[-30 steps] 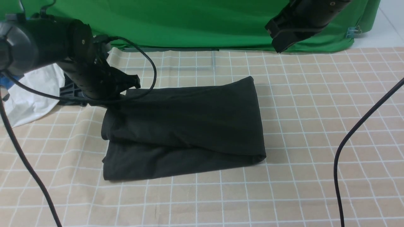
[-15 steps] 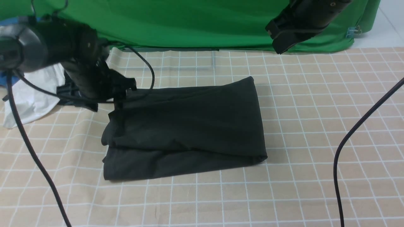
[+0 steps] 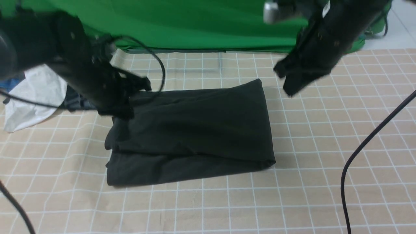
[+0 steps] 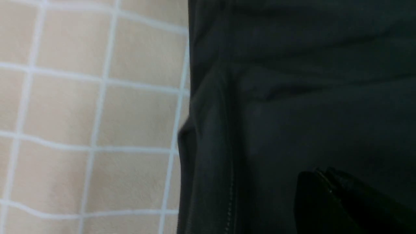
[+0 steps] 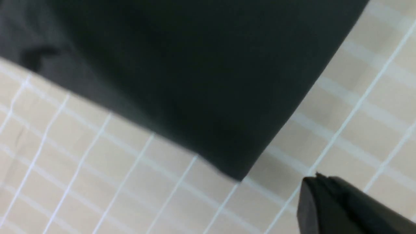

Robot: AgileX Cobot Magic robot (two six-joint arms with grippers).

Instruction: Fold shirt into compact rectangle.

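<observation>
At desk centre: large black soft-fabric shirt (image 3: 190,130) lies folded | my left hand (image 3: 125,112) closed over its far-left corner, empty | right hand (image 3: 287,87) closed, empty | risk: tugging unravels the fold.

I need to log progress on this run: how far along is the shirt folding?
Mostly done: the shirt lies folded in layers as a rough rectangle on the checked tablecloth. In hand: the left hand, shut, is at the shirt's far left corner; it pinches no fabric. The right hand, shut, hangs clear of the cloth. Left: the near left edge is uneven, with a lower layer sticking out.
</observation>
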